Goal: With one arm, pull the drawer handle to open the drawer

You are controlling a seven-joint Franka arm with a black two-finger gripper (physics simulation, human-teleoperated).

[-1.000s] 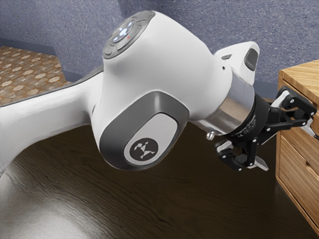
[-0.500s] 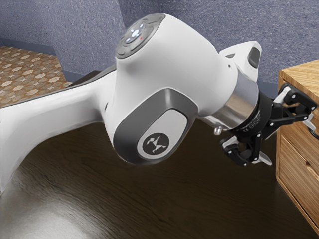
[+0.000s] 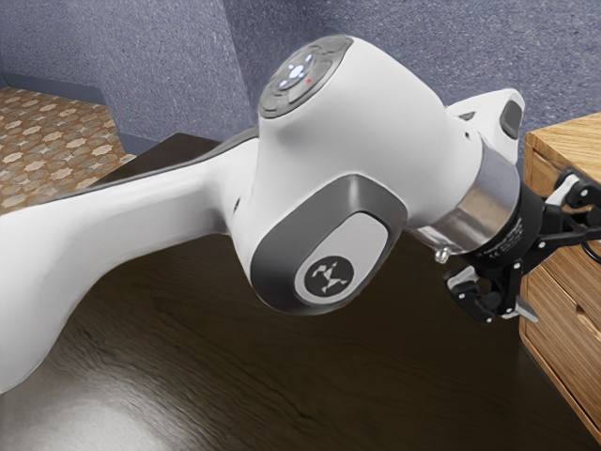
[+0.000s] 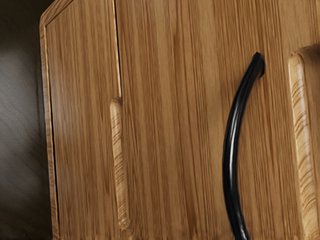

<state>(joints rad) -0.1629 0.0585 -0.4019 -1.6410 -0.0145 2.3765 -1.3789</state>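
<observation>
A wooden drawer cabinet point(image 3: 563, 319) stands at the exterior view's right edge. My black gripper point(image 3: 552, 249) is open right in front of its upper drawer, one fingertip point(image 3: 575, 184) high near the cabinet top and the other low by the drawer below. A bit of the black drawer handle point(image 3: 592, 250) shows just past the fingers. The wrist view looks close onto the drawer front point(image 4: 175, 100), where the curved black handle point(image 4: 232, 150) lies directly ahead of my hand. The drawer fronts sit flush with each other. I cannot tell whether a finger touches the handle.
The cabinet rests on a dark wooden table point(image 3: 282, 376). Neighbouring drawer fronts carry wood-coloured ridge handles point(image 4: 117, 165). A blue-grey wall point(image 3: 141, 56) and a patterned floor point(image 3: 47, 132) lie behind the arm.
My arm has moved toward the exterior view's right, bringing the open gripper up to the cabinet's drawer front. The cabinet has not moved.
</observation>
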